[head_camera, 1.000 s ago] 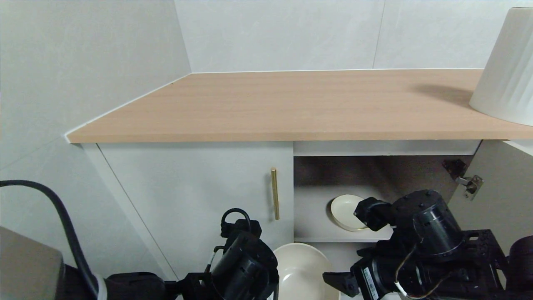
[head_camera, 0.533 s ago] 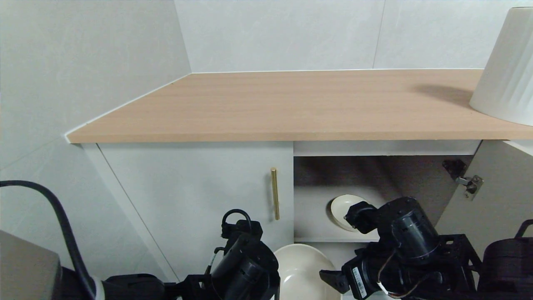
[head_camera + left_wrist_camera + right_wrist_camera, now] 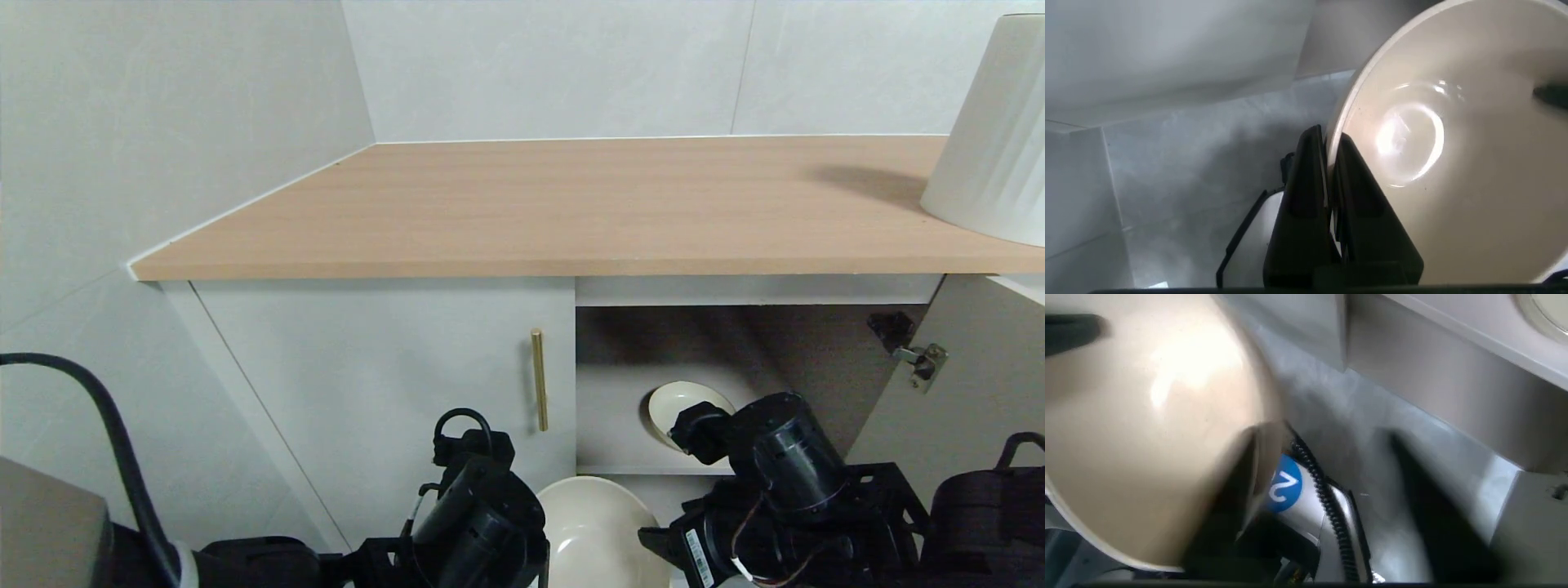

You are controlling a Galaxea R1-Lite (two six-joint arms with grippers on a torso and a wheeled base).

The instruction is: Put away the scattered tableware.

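Head view, cream bowl [image 3: 589, 527] held low before the open cabinet [image 3: 367, 367], small plate [image 3: 682, 406] on the cabinet shelf, right gripper [image 3: 660, 545] beside the bowl, grip unclear, left wrist view, left gripper [image 3: 1328, 145] clamped on the bowl's rim, right wrist view, bowl close below the cabinet shelf.

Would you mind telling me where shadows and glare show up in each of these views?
Head view: the lampshade casts a soft shadow on the countertop, and the open cabinet is dim above the small plate. Left wrist view: bright glare spots sit in the bottom of the bowl, whose rim the left gripper pinches. Right wrist view: a faint highlight on the bowl.
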